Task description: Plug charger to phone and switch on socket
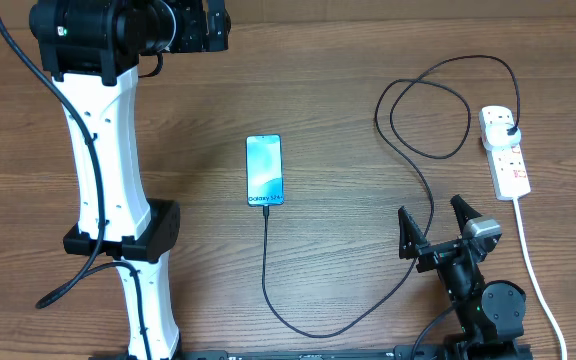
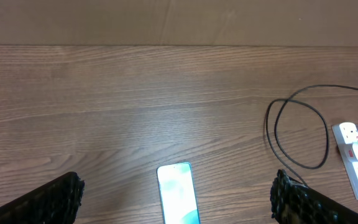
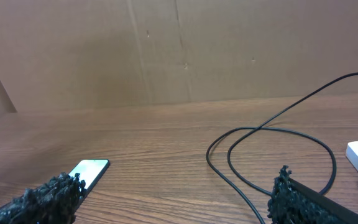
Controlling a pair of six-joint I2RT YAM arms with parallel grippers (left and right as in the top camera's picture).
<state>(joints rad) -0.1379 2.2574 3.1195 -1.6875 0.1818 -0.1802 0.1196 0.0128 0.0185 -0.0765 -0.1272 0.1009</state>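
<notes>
The phone [image 1: 264, 170] lies flat mid-table, its turquoise screen up; it also shows in the left wrist view [image 2: 178, 199] and the right wrist view [image 3: 89, 169]. The black charger cable [image 1: 408, 150] runs from the phone's near end, loops right and ends in a white plug [image 1: 509, 132] in the white socket strip [image 1: 506, 155]. The connector tip [image 1: 265, 209] sits at the phone's bottom edge. My left gripper [image 2: 176, 202] is open, high above the phone. My right gripper [image 1: 436, 223] is open and empty, low near the front right, beside the cable.
The strip's white cord [image 1: 533, 270] runs toward the front right edge. The left arm's white column and base [image 1: 118, 235] stand at the left. A brown cardboard wall [image 3: 179, 50] backs the table.
</notes>
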